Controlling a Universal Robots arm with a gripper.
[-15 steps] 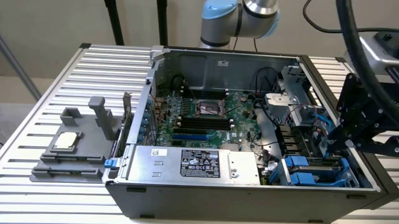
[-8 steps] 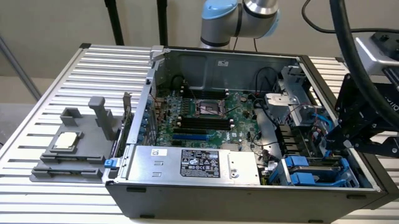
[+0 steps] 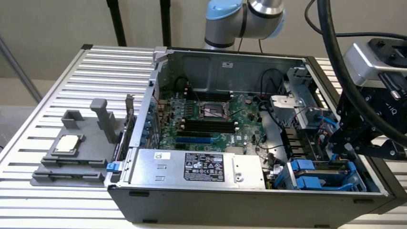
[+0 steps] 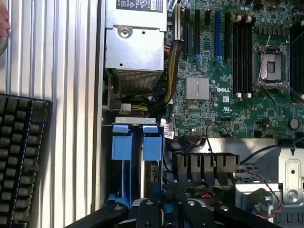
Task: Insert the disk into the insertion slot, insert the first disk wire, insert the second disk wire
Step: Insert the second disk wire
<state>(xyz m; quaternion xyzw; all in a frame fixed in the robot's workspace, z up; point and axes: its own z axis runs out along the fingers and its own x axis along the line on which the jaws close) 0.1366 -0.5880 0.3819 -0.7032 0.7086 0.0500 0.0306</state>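
Open PC case on slatted tabletop. Tool hangs over the case's corner at the exterior view's right, just above the slot; black tool body also at the frame edge in the wrist view. Its fingers are part open, and can't see anything held.

Slot: grey cage with blue tabs, two side by side, sitting next to the power supply along the case's front wall. Disk looks seated in the slot: a blue-framed edge shows inside it in the exterior view, but the label isn't visible, so not certain. Wires: black and yellow bundle runs from the power supply past the motherboard toward the cage; can't tell whether any are plugged into the disk.

Outside the case: grey fixture with a small silver part on it at the exterior view's left; black keyboard in the wrist view.
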